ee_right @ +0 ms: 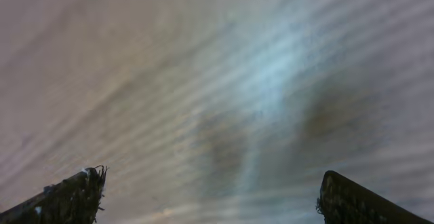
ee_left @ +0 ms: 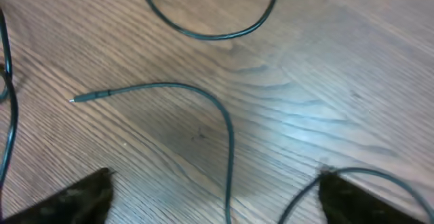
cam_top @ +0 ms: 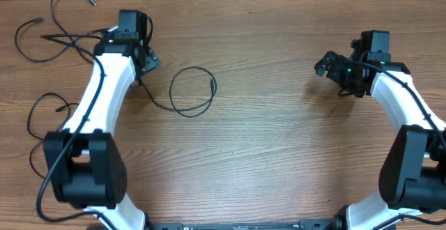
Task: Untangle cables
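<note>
the cables [cam_top: 89, 1] lie on the wooden worktop [cam_top: 279, 153], all in the left half of the overhead view. most run in loose curves across the upper left and down the left edge, partly hidden under the left arm. one looped cable [cam_top: 172, 89] forms a near circle just right of that arm, near the middle of the frame.

the left hand [ee_left: 217, 193] is spread wide above the worktop. in its wrist view a cable strand [ee_left: 169, 85] with a small plug tip arcs down between the fingers without being pinched.

the right hand [ee_right: 213, 197] is also spread, over bare wood in the upper right, well apart from the cables.
</note>
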